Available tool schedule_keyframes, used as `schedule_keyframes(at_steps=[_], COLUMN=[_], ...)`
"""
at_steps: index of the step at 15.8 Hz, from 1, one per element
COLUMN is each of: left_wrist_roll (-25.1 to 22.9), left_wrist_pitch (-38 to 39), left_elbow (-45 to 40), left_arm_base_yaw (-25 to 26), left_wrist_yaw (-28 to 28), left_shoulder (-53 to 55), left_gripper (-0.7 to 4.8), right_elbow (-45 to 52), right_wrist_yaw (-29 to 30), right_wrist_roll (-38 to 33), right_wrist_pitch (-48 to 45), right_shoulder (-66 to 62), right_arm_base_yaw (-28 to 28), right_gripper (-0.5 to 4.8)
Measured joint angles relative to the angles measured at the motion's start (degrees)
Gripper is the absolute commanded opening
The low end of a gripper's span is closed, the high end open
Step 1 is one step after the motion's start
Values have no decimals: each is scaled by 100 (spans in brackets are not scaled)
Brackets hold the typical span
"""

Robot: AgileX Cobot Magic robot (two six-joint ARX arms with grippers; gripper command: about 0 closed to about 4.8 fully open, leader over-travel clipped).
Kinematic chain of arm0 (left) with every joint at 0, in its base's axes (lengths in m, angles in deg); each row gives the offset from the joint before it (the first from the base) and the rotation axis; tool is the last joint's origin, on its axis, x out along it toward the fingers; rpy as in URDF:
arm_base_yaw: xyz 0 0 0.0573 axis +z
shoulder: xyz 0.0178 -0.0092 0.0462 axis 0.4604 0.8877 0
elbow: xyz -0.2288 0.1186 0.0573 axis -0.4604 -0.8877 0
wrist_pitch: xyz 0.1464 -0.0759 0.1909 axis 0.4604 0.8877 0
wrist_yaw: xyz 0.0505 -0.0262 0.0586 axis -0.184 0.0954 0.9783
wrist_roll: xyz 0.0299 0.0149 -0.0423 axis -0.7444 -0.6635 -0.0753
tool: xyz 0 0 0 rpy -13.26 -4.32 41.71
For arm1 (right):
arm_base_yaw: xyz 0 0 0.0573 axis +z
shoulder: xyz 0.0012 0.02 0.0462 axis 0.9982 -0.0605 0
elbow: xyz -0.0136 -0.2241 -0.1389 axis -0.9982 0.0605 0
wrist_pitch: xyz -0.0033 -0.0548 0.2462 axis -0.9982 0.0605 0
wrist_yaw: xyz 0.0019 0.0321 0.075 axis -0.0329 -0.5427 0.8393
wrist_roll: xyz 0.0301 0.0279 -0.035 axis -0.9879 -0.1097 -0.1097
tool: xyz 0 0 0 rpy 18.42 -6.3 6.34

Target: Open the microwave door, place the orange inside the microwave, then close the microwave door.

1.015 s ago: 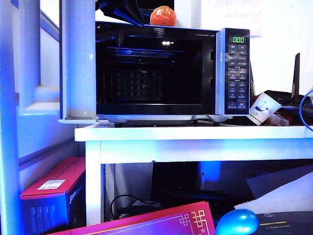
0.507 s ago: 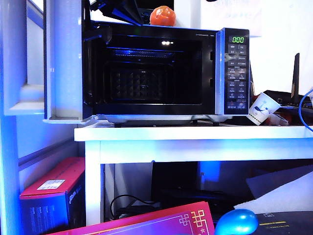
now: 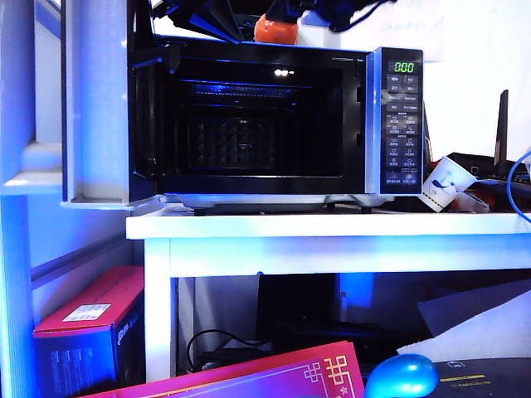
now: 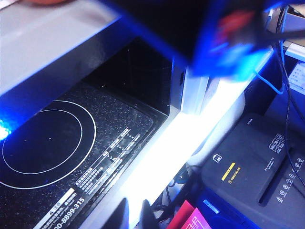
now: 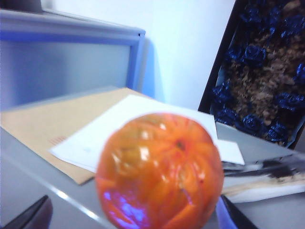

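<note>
- The microwave (image 3: 274,120) sits on a white table (image 3: 332,225), black box with a green display (image 3: 404,67) lit over a column of buttons on its right side.
- The microwave door (image 3: 95,104) is swung wide open to the left in the exterior view, pale edge toward the camera. The cavity is dark and bare, just the patterned back wall and a couple of light glints near the top.
- The orange (image 3: 275,30) is on the microwave's roof, near the middle. It isn't in the cavity yet.
- The right gripper (image 3: 319,10) is up at the top edge of the exterior view, right beside and partly over the orange. In the right wrist view the orange (image 5: 159,171) fills the lower middle, with the dark fingertips (image 5: 31,215) spread far apart on either side of it. Jaws wide, not clamped on the fruit, and I can't tell if they touch it.
- Behind the orange in that view there's a brown envelope (image 5: 52,129) with a white sheet (image 5: 119,124) on it.
- The left gripper (image 3: 199,16) is the dark shape at the top, above the door's hinge side. Its wrist view looks down into the open cavity onto the round plate ring (image 4: 47,143), with a blurry dark mass across the top. Honestly can't tell how its jaws stand.
- Under and around the table: a red box (image 3: 87,319), a blue rounded thing (image 3: 401,376), and a paper cup (image 3: 444,182) tipped beside the microwave.
</note>
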Motion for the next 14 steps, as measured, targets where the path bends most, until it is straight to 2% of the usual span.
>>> schedule_keyframes(at_steps=[5,9,14], left_wrist_roll=[0,0,0], left_wrist_pitch=[0,0,0], left_elbow=[2,2,2], left_arm_base_yaw=[0,2,2], left_wrist_yaw=[0,-7,-24], left_shoulder=[0,-2,-4], left_gripper=[47,47,47], right_elbow=[-264,-870,-916], right_wrist_yaw=[-98,-98,-52], right_wrist_roll=[2,2,24], right_wrist_pitch=[-308,-304,-352], right_shoulder=[-280,-584,-697], right_arm_base_yaw=[0,0,0], right_gripper=[479,479,479])
